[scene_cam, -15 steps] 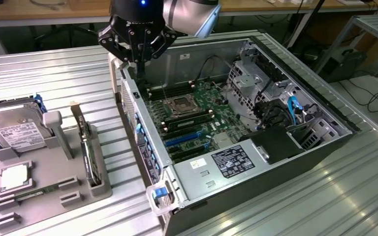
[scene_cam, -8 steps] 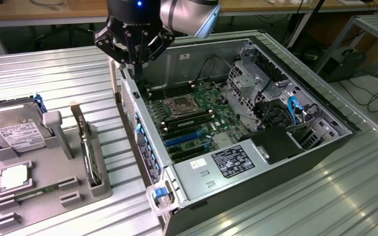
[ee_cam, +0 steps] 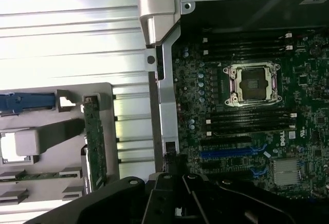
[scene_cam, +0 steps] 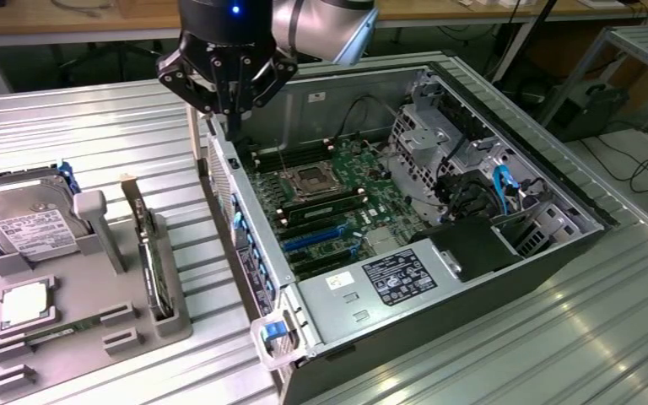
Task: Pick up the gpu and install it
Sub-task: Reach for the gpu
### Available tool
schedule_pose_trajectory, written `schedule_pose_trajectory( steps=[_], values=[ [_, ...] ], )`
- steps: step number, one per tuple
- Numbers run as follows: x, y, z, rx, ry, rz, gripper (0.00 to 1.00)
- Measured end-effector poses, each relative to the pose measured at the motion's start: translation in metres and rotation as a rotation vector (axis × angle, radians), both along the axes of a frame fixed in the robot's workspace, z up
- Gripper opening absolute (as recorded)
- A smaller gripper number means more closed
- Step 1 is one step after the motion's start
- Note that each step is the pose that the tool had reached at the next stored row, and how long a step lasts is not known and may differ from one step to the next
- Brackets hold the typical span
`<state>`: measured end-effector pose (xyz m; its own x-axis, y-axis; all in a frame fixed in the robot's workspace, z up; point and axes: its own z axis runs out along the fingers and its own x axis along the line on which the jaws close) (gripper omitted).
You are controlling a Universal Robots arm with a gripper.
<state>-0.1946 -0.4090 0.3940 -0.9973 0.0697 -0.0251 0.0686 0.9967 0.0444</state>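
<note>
- Now, your gripper is shut, its fingers pressed together on nothing; it hangs over the computer case, above the wall facing the grey holder.
- The gpu stands on edge in that holder, beside the case on the ribbed tabletop, well apart from the gripper.
- The exterior view gives you the hard drive, farther from the case than the gpu.
- The wrist view looks straight down inside the case at the motherboard and its processor socket.
- Edge-on, the gpu reads as a thin green strip.
</note>
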Motion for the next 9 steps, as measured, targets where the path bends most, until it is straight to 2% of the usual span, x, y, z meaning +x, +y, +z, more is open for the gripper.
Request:
schedule_pose_trajectory(
  steps=[4, 9],
  values=[
    [-0.004, -0.0027, 0.0000, 0.0000, 0.0000, 0.004, 0.11],
    [-0.019, -0.0077, -0.0003, 0.0001, 0.0000, 0.013, 0.11]
  ],
)
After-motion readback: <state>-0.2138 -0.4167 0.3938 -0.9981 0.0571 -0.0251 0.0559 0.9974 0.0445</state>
